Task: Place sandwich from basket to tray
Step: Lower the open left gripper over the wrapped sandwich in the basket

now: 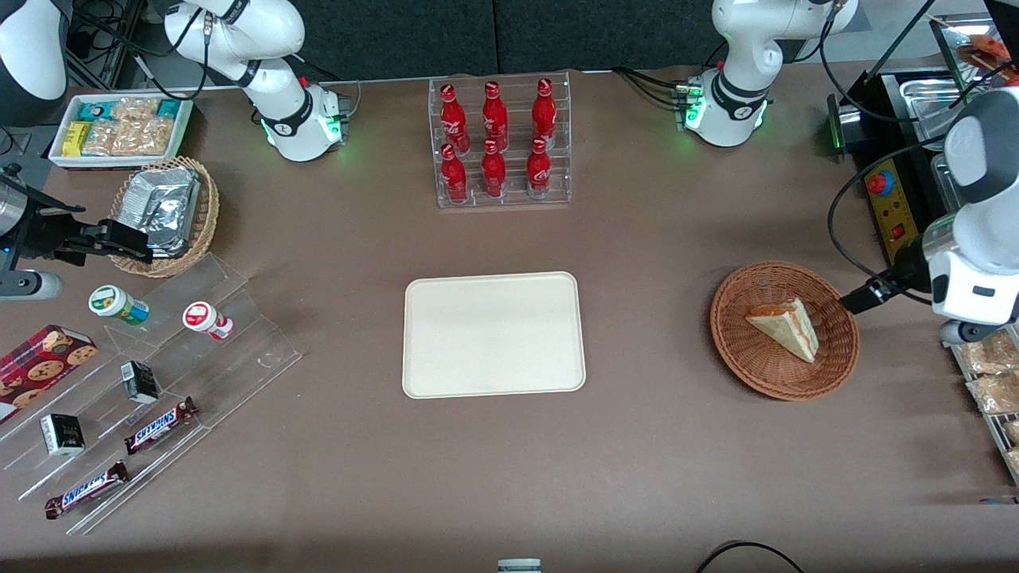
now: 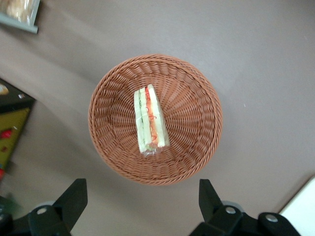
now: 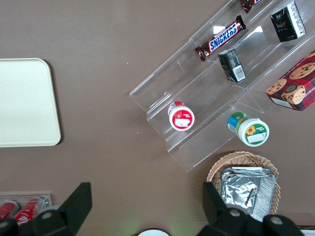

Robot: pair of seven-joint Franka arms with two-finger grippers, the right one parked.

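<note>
Brown desk (image 1: 677, 318) spreads wide beneath the claw (image 2: 142, 209), which hangs with fingers apart and empty just outside the basket (image 2: 197, 147) rim (well apart from the tray (image 1: 493, 334)), its fingers spread crosswise to the long axis of the sandwich (image 2: 150, 120) lying in the basket.

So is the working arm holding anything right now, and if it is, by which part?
Nothing is held. The gripper is open, hovering above the basket, and the sandwich lies untouched inside it.
</note>
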